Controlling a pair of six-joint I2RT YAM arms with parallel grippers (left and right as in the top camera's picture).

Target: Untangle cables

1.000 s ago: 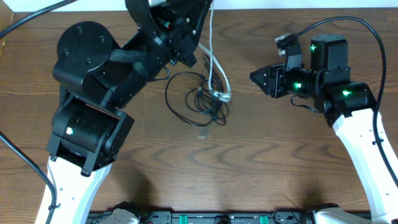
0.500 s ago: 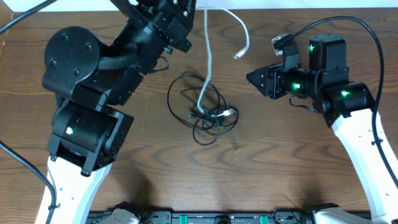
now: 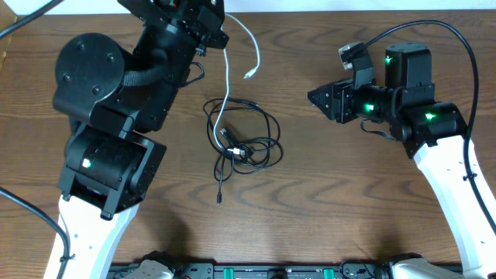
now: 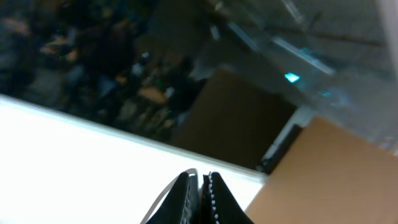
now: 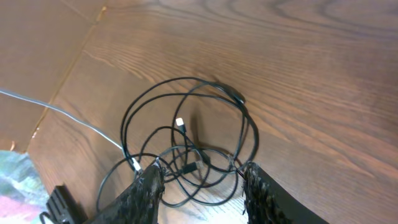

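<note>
Brown wood-grain table [image 3: 372, 201], with a pale strip showing past its far edge and a black bar [image 3: 256, 272] with green bits along the near edge.

On the left, the big black left arm [image 3: 116, 93] reaches up toward the far edge. Its wrist camera is tipped up and away from the table, so it mostly shows the room. There's dark blurry clutter, a bright white band, some brown panels [image 4: 249, 124] that look like cardboard, and a small teal light [image 4: 291, 78].

The left gripper [image 4: 199, 180] has its fingers pressed tight together, and a thin pale line curves off beside the tips. From overhead, the white cable [image 3: 227, 85] runs right up to that gripper, so it looks pinched there. One stretch arcs out to the right and hangs with its plug end [image 3: 249, 75] free. The other drops down into the tangle.

The black cables [image 3: 248, 143] lie on the table about mid-way between the two arms, as a few loose overlapping loops knotted around the middle. One black end [image 3: 219, 200] trails toward the near edge.

To the right, the right gripper [image 3: 312, 96] points at the pile with its fingers spread and nothing between them. It's well apart from the cables. Its wrist view looks at the loops through the gap between the fingers, with a plain brown surface past the table edge on the left.

The right arm [image 3: 434, 147] has green lights glowing on it.
</note>
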